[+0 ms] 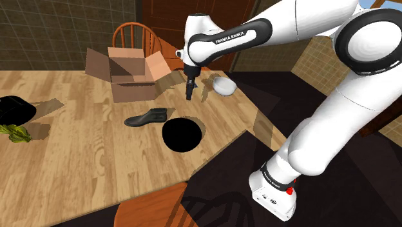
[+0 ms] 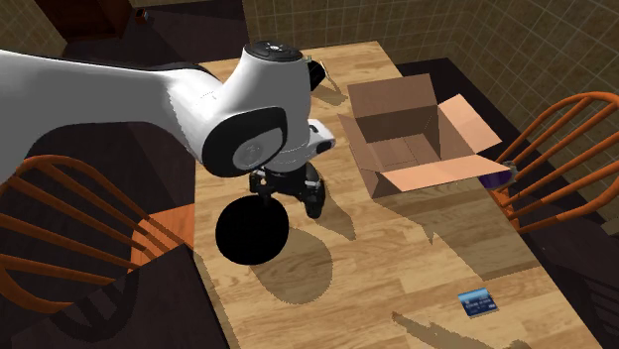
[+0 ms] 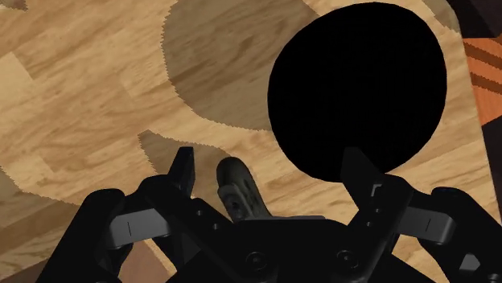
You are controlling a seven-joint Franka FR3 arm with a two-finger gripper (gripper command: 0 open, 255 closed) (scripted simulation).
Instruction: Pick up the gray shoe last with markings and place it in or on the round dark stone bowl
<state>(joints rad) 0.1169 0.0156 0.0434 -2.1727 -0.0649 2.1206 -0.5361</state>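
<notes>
Shoulder view: a dark gray shoe last [image 1: 147,118] lies flat on the wooden table [image 1: 77,167]. Its toe points to the shoulder view's left. Its tall heel end is just beside the round bowl [image 1: 182,134]. I cannot tell if the two touch. The bowl is drawn all black, like a flat round spot, and it sits near the table's edge. The shoe last is on the table, not in the bowl.

The white arm [image 1: 303,22] reaches out over the table. Its black gripper [image 1: 189,95] hangs in the air and points down. It is between an open cardboard box [image 1: 132,77] and a small white bowl-shaped thing [image 1: 224,86]. It does not touch the shoe last.

In the wrist view the two fingers [image 3: 183,170] stand wide apart and hold nothing. One end of the shoe last shows between them, closer to one finger, down on the table. The black bowl is out past the other finger.

A wooden chair [image 1: 136,37] stands behind the box. Near the shoulder view's left edge, a black lump [image 1: 14,108] and a green leafy thing [image 1: 16,133] rest on the table. In the second exterior view, a small blue card [image 2: 477,301] lies on the table, well apart from the bowl. A purple thing [image 2: 493,179] peeks out beside the box.
</notes>
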